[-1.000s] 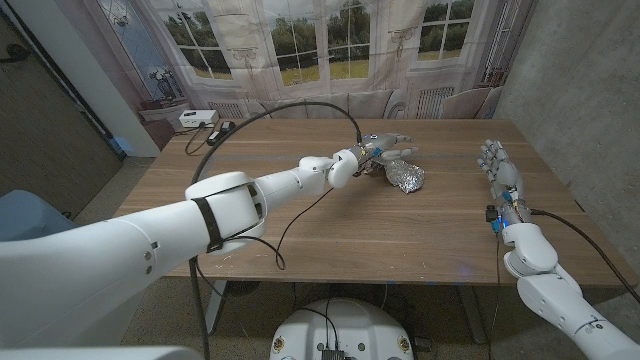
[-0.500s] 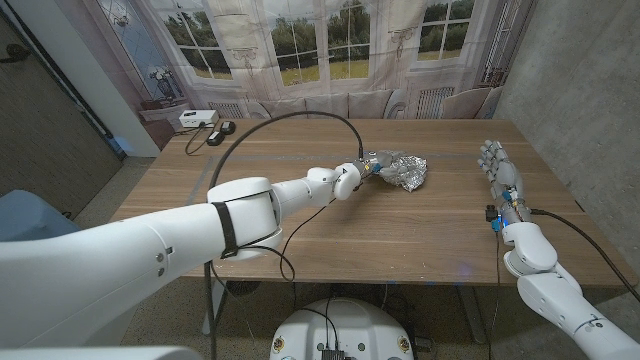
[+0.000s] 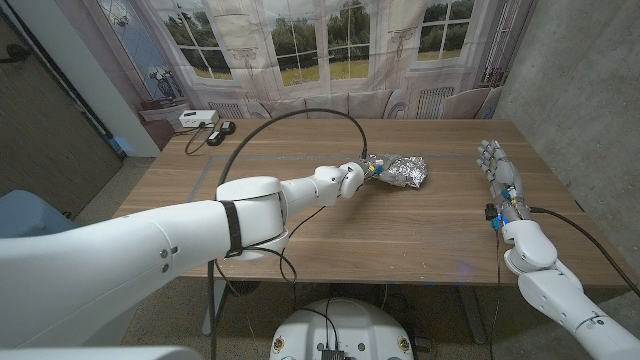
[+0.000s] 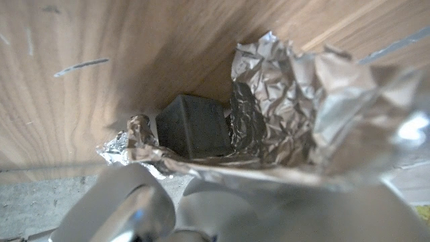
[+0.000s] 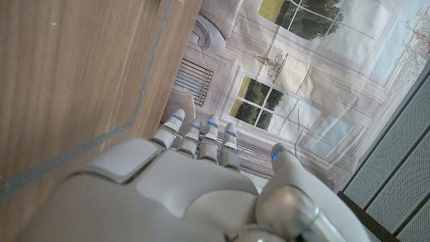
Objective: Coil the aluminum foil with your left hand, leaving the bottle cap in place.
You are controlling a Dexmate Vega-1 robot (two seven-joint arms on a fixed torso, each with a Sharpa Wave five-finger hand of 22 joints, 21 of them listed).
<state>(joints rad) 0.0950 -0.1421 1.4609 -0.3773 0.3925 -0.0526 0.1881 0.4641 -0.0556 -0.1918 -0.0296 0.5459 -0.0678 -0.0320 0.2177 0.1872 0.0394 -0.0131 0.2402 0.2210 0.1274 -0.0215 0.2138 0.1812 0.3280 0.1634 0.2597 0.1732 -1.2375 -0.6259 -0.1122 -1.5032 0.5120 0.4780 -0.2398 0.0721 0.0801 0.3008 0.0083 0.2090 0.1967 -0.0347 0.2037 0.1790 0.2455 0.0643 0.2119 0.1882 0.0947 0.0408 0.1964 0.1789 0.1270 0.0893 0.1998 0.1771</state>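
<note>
The wooden worktop [image 3: 400, 225] ran wide across the head view. At its ten o'clock corner sat a small white box [image 3: 194, 118], with a dark little device [image 3: 220, 129] just beside it at its four o'clock. A black cable [image 3: 292, 113] arched above the boards. Behind, at twelve o'clock, hung a backdrop [image 3: 300, 45] printed with windows and trees.

Crumpled silver aluminum foil [image 3: 402, 171] lies bunched on the table's far middle.
</note>
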